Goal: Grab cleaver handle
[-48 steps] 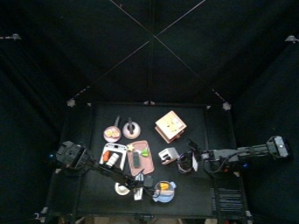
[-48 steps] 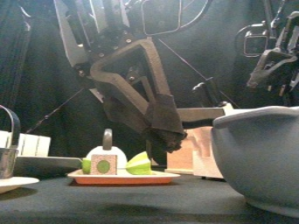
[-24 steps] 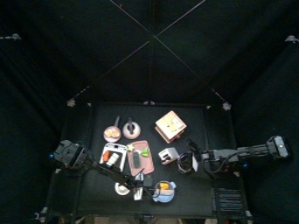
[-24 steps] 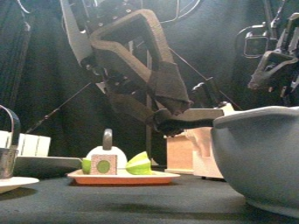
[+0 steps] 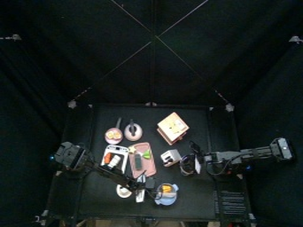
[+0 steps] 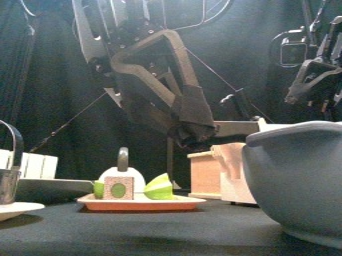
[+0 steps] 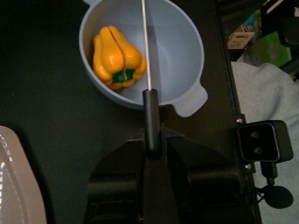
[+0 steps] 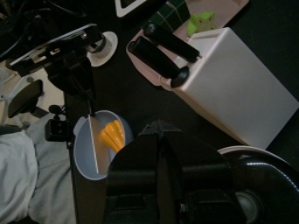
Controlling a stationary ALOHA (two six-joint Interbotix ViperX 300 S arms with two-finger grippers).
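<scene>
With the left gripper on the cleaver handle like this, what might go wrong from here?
The cleaver lies across the bowl that holds the yellow pepper; a lift might tip the bowl or nick the pepper. The left gripper holds only the handle's end, so the blade could sag.

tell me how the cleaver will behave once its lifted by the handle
The cleaver looks stiff, so it should not flop. Its long blade lies over the bowl, far ahead of the handle, so it may droop tip-down. The smooth dark handle between the left gripper jaws could twist.
</scene>
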